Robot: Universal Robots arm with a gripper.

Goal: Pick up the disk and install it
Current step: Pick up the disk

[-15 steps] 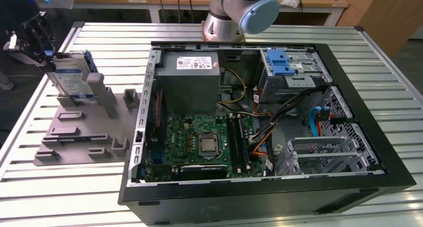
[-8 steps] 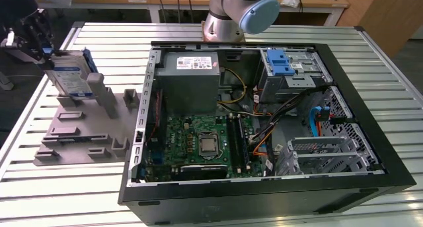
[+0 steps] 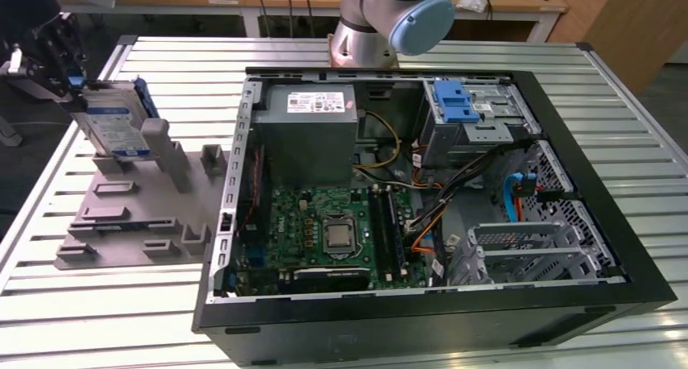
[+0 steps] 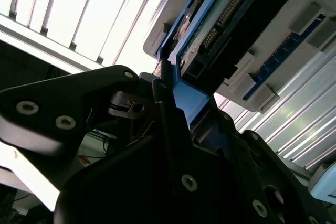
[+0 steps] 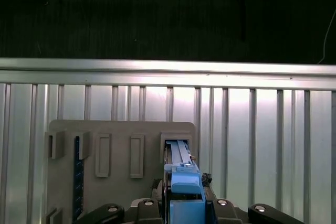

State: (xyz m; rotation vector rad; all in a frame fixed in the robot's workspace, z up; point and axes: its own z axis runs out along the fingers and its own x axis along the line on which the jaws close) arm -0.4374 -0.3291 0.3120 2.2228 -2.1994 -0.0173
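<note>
The disk [image 3: 114,126] stands on edge in a grey rack [image 3: 121,217], likely so the jaws, now clenched on it, reach its top.

Quick headcount from the bench

So there was one disk [image 3: 113,121], one gripper [image 3: 76,85] on one robot arm [image 3: 392,18], one grey holder plate [image 3: 129,216] and one open PC case [image 3: 430,314], all on one slatted table [image 3: 108,325]. Inside the case I counted one grey power supply box [image 3: 312,131], one green motherboard [image 3: 306,224] with one CPU socket [image 3: 338,234], and one blue latch [image 3: 457,103] up by the drive cage [image 3: 489,127]. The holder plate also had what looked like one blue memory stick [image 5: 77,171], so that made two parts on it.
</note>
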